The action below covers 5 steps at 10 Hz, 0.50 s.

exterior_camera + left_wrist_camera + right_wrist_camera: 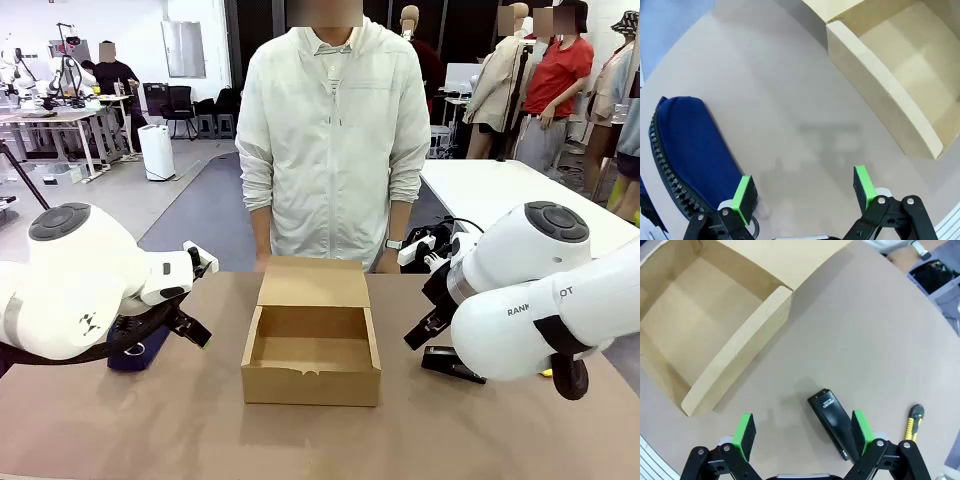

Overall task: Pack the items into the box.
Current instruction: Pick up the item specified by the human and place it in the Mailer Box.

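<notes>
On the bench (200, 430), the open box (310, 385) sits ahead of both tools. The left tool (805, 189) and right tool (802, 429) are wide open, holding nothing. The pouch (695, 145) lies beside the left tool. The stapler (832, 420), then the knife (913, 421), lie beside the right tool.

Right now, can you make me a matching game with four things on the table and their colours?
Things:
1. pouch
2. box
3. stapler
4. utility knife

Colours:
a. all black
b. yellow and black
c. brown
d. dark blue

Pairs: 1-d, 2-c, 3-a, 4-b.
</notes>
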Tool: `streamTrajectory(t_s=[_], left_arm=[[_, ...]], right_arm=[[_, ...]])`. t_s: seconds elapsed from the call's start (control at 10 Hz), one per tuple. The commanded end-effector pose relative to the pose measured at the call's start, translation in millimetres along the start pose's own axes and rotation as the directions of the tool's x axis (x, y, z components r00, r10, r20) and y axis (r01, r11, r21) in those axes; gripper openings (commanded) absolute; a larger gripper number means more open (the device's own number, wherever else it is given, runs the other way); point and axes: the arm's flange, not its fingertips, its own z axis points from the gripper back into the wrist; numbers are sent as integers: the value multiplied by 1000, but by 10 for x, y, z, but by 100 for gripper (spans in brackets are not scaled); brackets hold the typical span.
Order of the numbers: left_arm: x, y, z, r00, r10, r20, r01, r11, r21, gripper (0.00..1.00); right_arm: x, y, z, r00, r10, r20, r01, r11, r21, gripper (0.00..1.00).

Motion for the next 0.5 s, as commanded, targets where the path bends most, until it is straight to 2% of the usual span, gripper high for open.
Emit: streamTrajectory(t_s=[0.0, 0.4], left_arm=[[1, 0, 2, 1000, 0, 0, 0, 1000, 0, 100], [1, 0, 2, 1000, 0, 0, 0, 1000, 0, 100]], right_arm=[[0, 0, 0, 1000, 0, 0, 0, 1000, 0, 100], [0, 0, 0, 1000, 0, 0, 0, 1000, 0, 100]])
